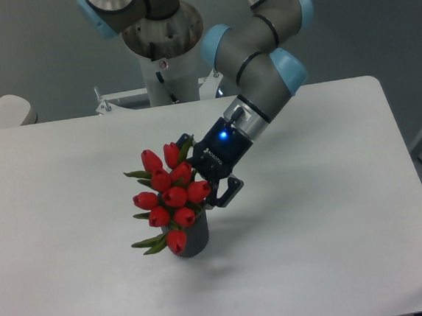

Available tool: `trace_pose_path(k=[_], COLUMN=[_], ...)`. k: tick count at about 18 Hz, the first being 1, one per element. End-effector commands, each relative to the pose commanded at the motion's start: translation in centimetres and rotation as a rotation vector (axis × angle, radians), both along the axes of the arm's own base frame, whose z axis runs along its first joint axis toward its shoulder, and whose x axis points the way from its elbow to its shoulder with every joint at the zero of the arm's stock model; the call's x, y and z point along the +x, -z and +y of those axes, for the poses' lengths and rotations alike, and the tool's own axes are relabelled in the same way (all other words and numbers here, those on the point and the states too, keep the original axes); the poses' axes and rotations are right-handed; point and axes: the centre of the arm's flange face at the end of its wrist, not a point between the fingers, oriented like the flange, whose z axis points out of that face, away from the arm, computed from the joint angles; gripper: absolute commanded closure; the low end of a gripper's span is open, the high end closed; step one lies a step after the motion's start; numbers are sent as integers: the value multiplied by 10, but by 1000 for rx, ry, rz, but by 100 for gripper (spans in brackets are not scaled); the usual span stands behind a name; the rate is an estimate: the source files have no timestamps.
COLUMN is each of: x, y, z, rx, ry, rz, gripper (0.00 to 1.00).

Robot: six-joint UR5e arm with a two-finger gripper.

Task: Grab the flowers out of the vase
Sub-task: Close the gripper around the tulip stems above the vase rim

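On the white worktop (74, 288) we see the flowers (168, 196), red tulips standing in the dark vase (192, 241) left of centre. Just right of the bunch sits our hand (207, 179), fingers spread and released, one finger (227, 192) showing beside the blooms and the other largely hidden behind them. White lettering on the hand's black body reads ROBOTIQ; a blue light glows above it.

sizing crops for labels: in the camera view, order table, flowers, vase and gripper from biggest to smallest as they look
1. table
2. flowers
3. gripper, partly hidden behind the flowers, so its rank is unsure
4. vase, mostly covered by the flowers
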Motion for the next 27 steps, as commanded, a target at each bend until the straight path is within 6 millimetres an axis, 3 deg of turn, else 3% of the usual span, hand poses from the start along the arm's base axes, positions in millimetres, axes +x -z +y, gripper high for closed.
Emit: trace_pose_path(k=[5, 9, 24, 27], x=[-3, -4, -7, -4], y=[-2, -3, -17, -34], z=[-1, -2, -4, -3], rx=[1, 4, 16, 26], ry=[-3, -7, -36, -52], rz=[5, 8, -30, -57], gripper=[52, 68, 70, 70])
